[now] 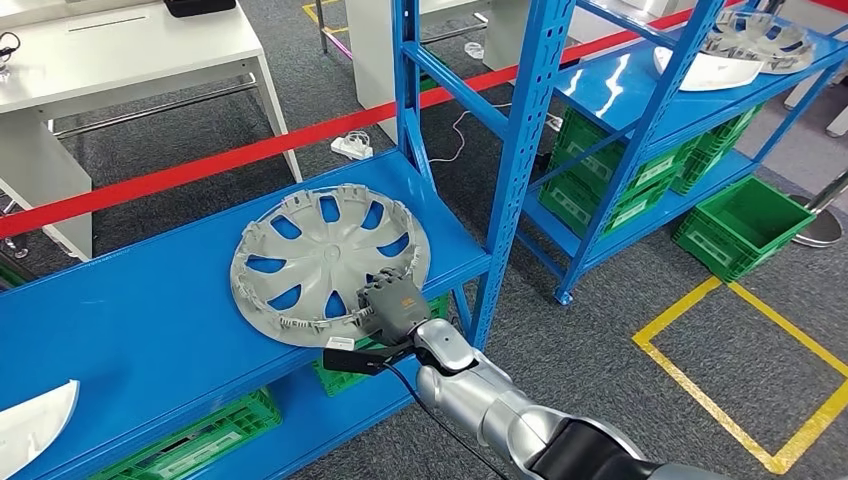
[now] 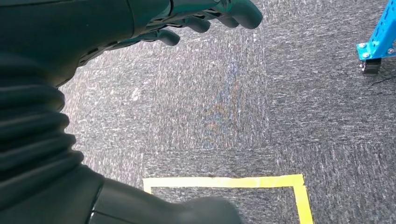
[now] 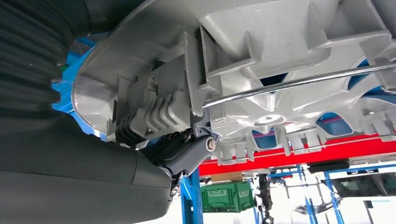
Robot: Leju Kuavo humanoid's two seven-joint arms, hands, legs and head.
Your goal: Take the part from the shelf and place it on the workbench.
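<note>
Two hands to track, so let's sweep across the head view from the left: upper left sits a white worktop [image 1: 120,50], well apart from the action, and that looks the likely drop-off for the part. Moving right, the blue shelf [image 1: 130,320] runs across the lower left, and lying flat on it, centre of frame, is the grey wheel cover [image 1: 325,262], inner side up with its clips showing around the rim. Now the key relation: the right hand [image 1: 392,305] has its fingers [image 1: 385,287] over the cover's near edge at the lower right of the disc, so the part spreads up and to the left from the grip. The right wrist view shows it closer up, the thumb [image 3: 182,156] tucked under the ribbed rim [image 3: 154,116], so I'd call that a pinch on the edge, fingers closed around it. A round disc has no long axis to speak of; what matters is that it's held at one edge, so I'd expect it to want to droop on the lift. The left hand [image 2: 196,16] hangs over the grey carpet [image 2: 233,107], fingers loosely spread, holding nothing. Right hand is plainly the nearer one. Further right, a second blue shelf [image 1: 640,100] with green crates [image 1: 745,225] beneath.
</note>
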